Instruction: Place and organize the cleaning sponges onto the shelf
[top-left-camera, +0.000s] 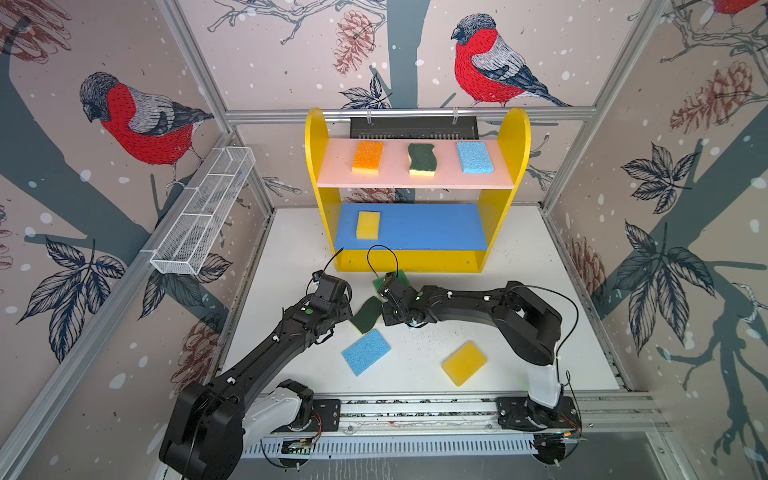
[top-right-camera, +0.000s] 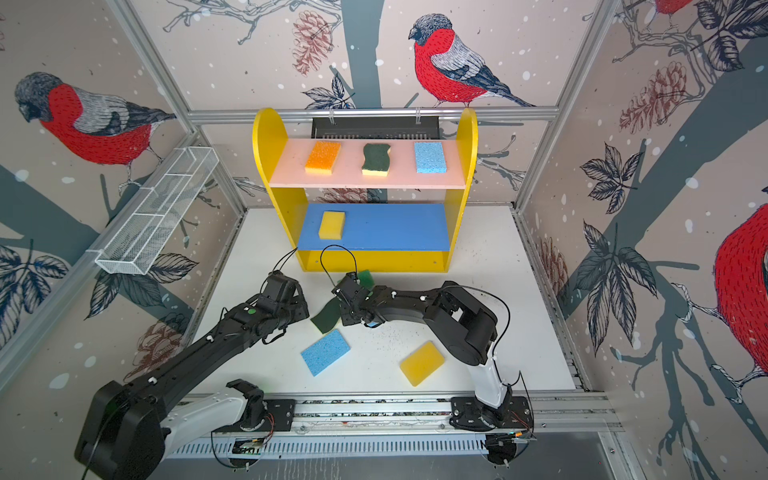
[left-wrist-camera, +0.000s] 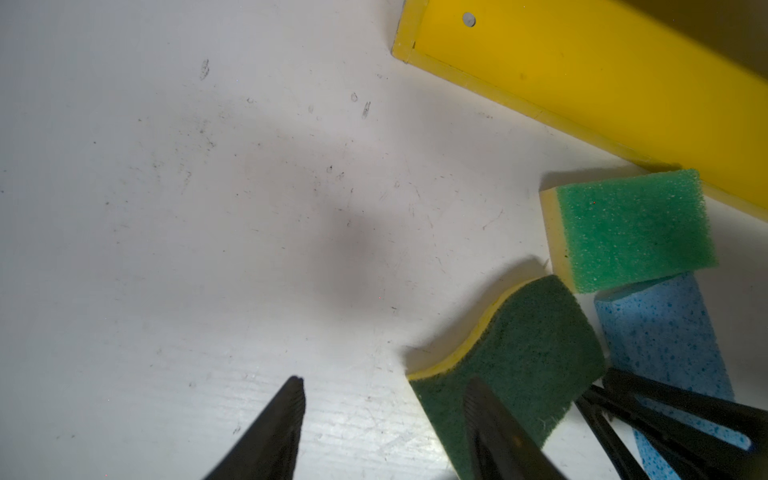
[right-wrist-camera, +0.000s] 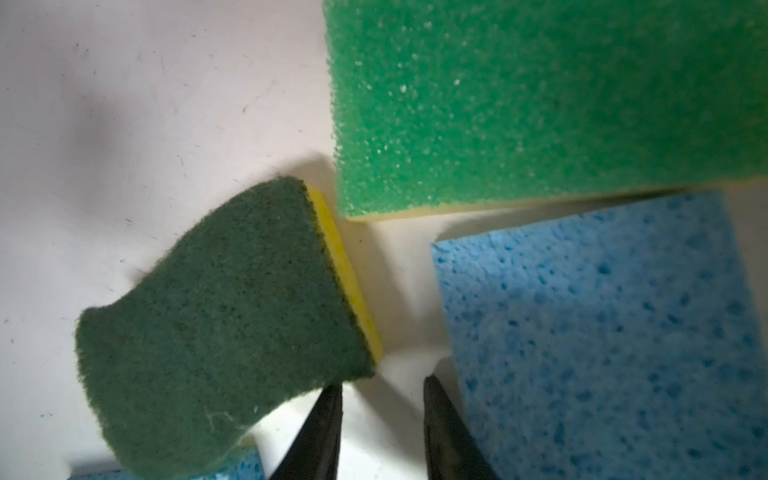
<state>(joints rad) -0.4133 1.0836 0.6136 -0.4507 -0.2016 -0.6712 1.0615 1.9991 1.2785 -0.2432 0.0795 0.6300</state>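
So the left end effector (left-wrist-camera: 384, 380) sits low over the worktop (left-wrist-camera: 166, 208), fingers apart, one of them over the wavy dark-green scourer (left-wrist-camera: 519, 353); can't tell if it's touching. The scourer lies between it and the right end effector (right-wrist-camera: 382, 382), whose jaws are slightly apart with only bare worktop between them. There's a green sponge (right-wrist-camera: 540, 104) just ahead of that one and a light blue sponge (right-wrist-camera: 602, 332) right beside one finger. The shelf (top-left-camera: 519, 137), beyond both, holds four sponges.

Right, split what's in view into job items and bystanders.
Job: shelf, orange sponge, upper scourer, upper blue sponge, shelved yellow sponge, loose scourer, green sponge, front blue sponge, half-hidden blue sponge, loose yellow sponge.
Bystanders: wire basket, black vent box.
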